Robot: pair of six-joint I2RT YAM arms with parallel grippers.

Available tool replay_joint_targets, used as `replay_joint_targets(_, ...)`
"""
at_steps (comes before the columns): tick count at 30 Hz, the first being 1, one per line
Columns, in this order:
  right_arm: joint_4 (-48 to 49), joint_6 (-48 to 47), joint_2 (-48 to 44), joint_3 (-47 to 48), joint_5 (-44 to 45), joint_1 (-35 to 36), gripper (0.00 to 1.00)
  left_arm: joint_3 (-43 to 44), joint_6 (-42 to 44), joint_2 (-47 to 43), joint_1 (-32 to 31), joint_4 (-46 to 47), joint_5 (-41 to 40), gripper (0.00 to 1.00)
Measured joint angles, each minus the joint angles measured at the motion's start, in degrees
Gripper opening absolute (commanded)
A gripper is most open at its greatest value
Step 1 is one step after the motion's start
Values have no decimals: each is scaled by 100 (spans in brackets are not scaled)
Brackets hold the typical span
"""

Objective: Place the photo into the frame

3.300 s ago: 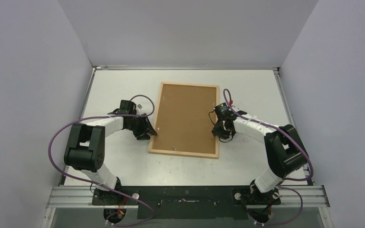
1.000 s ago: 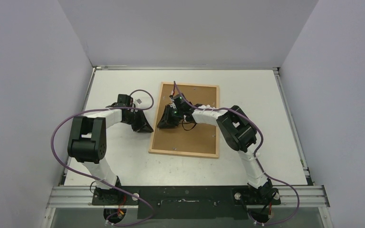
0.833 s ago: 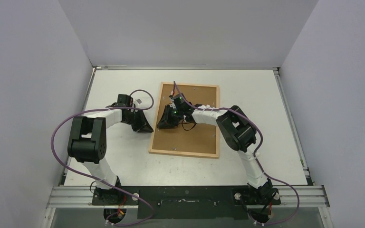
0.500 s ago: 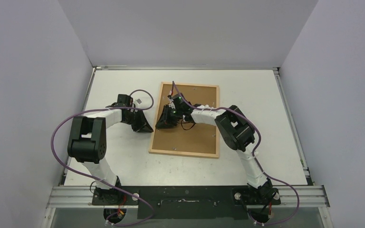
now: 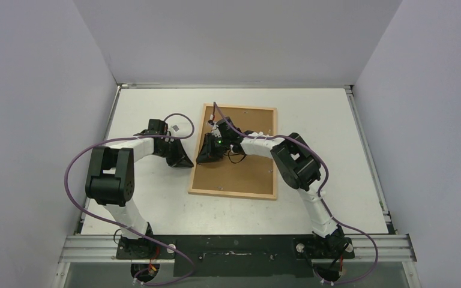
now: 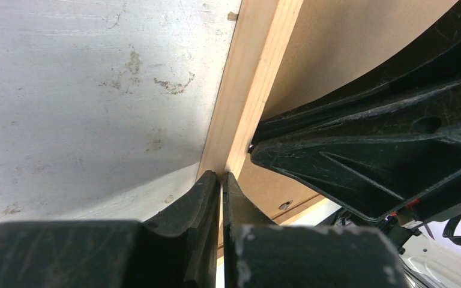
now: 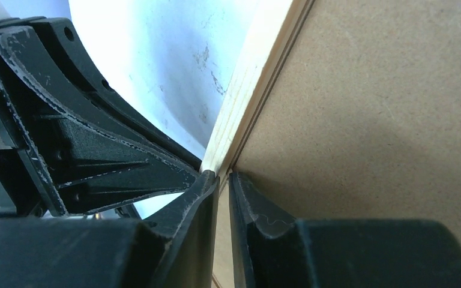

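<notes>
top: overhead, far | wrists: close, opposed, apparently sharing frame (image 6: pixel 244 90) edge

Robot lab cell: plain white walls (image 5: pixel 234 42) box in a scuffed white table (image 5: pixel 150 204); aluminium mounting rail (image 5: pixel 96 247) and purple cables (image 5: pixel 69 174) at the near edge.

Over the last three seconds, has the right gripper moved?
Yes. The right gripper crossed leftward over the backing board, from the frame's right rail to its left rail, opposite the left gripper.
</notes>
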Motion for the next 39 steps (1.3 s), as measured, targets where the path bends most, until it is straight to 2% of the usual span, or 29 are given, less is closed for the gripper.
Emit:
replay_joint_targets(9,-105,-590,13,37,-212,-13,16,15,-4,63,0,-33,127,2)
replay_joint_targets(17,-122,-1005,247,278,-772,-66,16,76,-24,133,24,-98,188,2)
replay_joint_targets(25,111,-807,120,79,-647,-81,26,173,-42,173,26,-199,188,4)
replay_joint_targets(28,107,-662,13,24,-369,-79,26,240,-85,175,37,-192,142,8)
replay_joint_targets(32,142,-538,-181,-122,149,-146,27,380,-107,175,149,-184,118,20)
replay_joint_targets(39,256,-245,-1480,-1373,1198,-892,33,557,-151,186,254,9,103,38)
